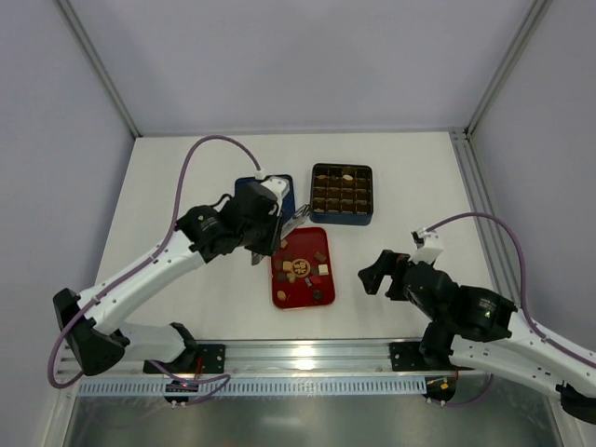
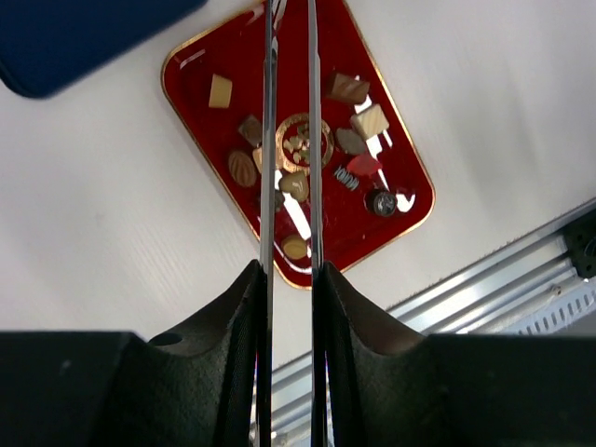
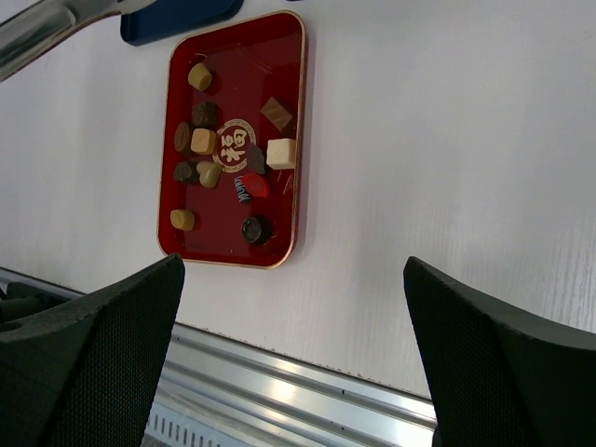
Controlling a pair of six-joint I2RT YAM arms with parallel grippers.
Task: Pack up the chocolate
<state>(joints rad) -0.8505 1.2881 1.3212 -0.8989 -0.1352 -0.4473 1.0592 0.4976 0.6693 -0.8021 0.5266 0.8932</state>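
Note:
Several chocolate pieces [image 1: 300,265], dark brown, tan and cream, lie scattered on the red tray [image 1: 285,294] in the middle of the table. They also show in the left wrist view [image 2: 370,121] and the right wrist view [image 3: 281,153]. My left gripper [image 1: 272,233] is shut on thin metal tongs [image 2: 289,140], whose two blades reach out over the tray [image 2: 200,65]. My right gripper [image 1: 377,270] is open and empty, to the right of the tray [image 3: 242,65] and above bare table.
The dark blue box [image 1: 342,220] with its grid of brown cells stands behind the tray on the right, with a tan piece [image 1: 347,177] in a back cell. A dark blue lid [image 1: 284,186] lies beside it, under my left gripper. A metal rail [image 1: 307,354] runs along the near edge.

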